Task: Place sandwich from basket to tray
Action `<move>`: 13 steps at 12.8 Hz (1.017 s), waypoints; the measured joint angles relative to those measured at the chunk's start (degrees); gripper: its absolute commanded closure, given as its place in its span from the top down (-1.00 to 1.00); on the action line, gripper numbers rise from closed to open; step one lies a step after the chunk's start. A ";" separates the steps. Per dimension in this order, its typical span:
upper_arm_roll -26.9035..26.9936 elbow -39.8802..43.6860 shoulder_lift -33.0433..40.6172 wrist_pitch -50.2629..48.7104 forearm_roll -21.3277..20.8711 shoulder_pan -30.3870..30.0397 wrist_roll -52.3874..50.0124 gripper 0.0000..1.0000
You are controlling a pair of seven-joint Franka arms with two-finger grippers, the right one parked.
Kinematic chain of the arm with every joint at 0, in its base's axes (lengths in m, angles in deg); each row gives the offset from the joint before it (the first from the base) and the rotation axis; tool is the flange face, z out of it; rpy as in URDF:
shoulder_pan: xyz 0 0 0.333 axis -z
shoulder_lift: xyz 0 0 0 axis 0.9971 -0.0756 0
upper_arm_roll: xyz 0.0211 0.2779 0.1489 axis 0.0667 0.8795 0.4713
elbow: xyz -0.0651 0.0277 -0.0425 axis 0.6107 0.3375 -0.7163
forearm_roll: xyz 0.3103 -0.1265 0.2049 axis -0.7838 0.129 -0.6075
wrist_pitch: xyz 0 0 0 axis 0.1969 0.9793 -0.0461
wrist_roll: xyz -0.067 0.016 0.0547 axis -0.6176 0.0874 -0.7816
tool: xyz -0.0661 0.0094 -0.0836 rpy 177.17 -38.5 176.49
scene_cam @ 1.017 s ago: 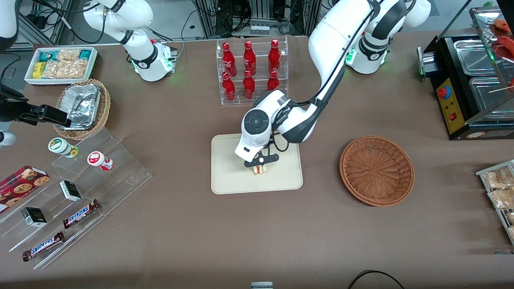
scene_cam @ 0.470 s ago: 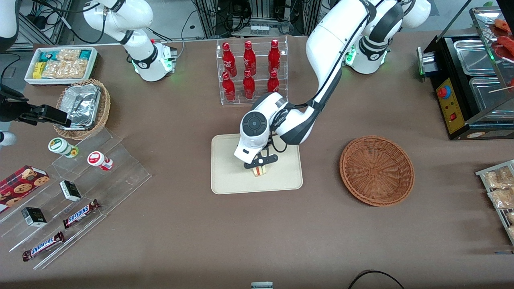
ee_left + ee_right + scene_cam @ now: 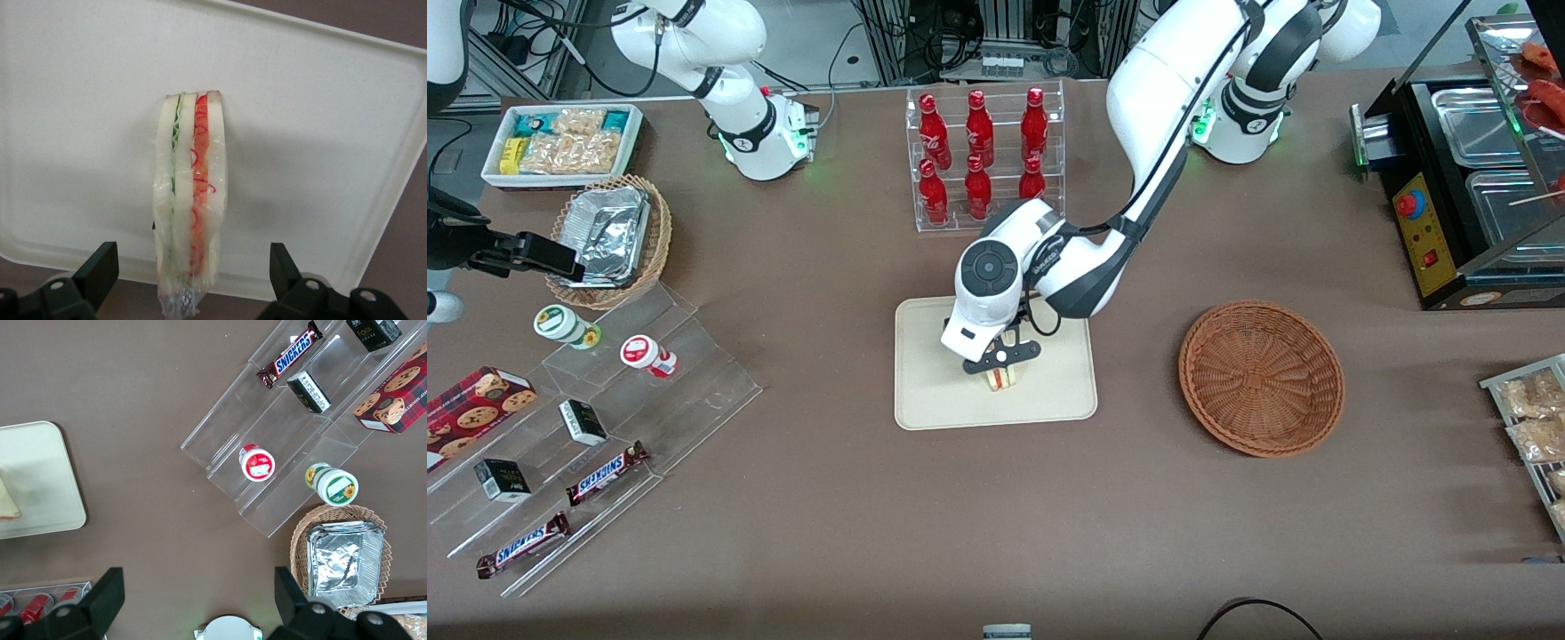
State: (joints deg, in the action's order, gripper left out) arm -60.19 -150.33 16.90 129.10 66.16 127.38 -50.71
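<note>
Your gripper (image 3: 1001, 358) is hanging just above the sandwich (image 3: 1002, 380) with its fingers (image 3: 100, 265) spread wide, one on each side of the wedge and touching neither. The sandwich (image 3: 189, 230) sits on its edge on the tray (image 3: 934, 391), filling stripes facing up at the wrist cam. The basket (image 3: 1261, 378) sits well apart toward your working arm's end of the table

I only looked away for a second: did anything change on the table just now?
Barely. The gripper opened and rose slightly, its fingers open either side of the sandwich, which stands on the tray as before. The basket stayed put.
</note>
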 measured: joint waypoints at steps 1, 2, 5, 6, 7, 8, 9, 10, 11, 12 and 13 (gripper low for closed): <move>0.06 0.45 1.25 -1.54 0.00 -0.02 0.00 1.00; 0.17 0.69 2.59 -2.83 0.00 -0.06 0.00 1.00; 0.71 0.86 7.07 -7.76 0.00 -0.83 2.63 1.00; 0.91 0.86 8.08 -9.60 -0.01 -1.51 4.61 1.00; 1.03 0.84 8.80 -11.08 -0.03 -2.42 6.99 1.00; 1.15 0.82 9.45 -11.93 -0.09 -3.54 10.19 1.00; 1.31 0.78 10.11 -12.82 -0.19 -5.00 13.51 1.00; 1.45 0.75 10.73 -14.66 -0.26 -6.76 15.26 1.00; 1.55 0.71 11.34 -17.02 -0.34 -8.79 16.00 1.00; 1.61 0.60 11.90 -18.80 -0.40 -11.06 16.94 1.00; 1.64 0.11 12.62 -19.68 -0.43 -13.47 18.55 1.00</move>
State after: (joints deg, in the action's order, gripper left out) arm -58.54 -150.23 29.52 109.42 65.73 113.92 -32.16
